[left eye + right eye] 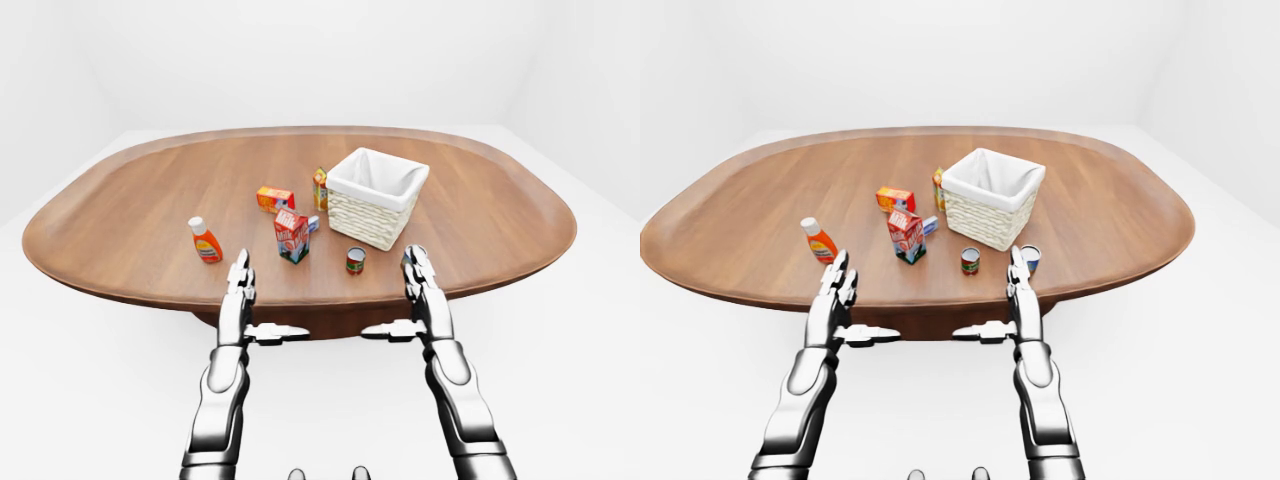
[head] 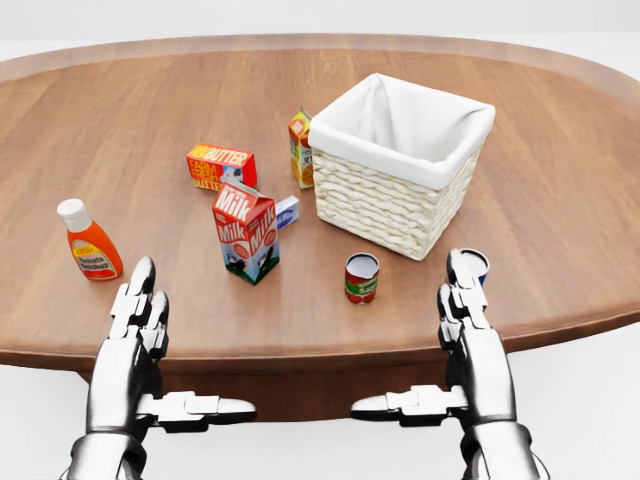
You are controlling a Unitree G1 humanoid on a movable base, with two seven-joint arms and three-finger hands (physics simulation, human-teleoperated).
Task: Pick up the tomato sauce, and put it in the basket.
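The tomato sauce, a small red can with a green band (image 2: pixel 361 277), stands upright on the wooden table (image 2: pixel 560 180), just below the basket in the head view. The woven basket with a white liner (image 2: pixel 392 196) sits right of the table's middle. My left hand (image 2: pixel 195 340) is open at the table's near edge, palm inward, well left of the can. My right hand (image 2: pixel 410 335) is open too, just right of and below the can. Neither hand touches anything.
A milk carton (image 2: pixel 246 230) stands left of the can. An orange bottle with a white cap (image 2: pixel 88 245) is further left. A butter box (image 2: pixel 220 165) and a small juice carton (image 2: pixel 300 148) lie beyond. A blue-and-white can (image 1: pixel 1031 258) sits behind my right fingertips.
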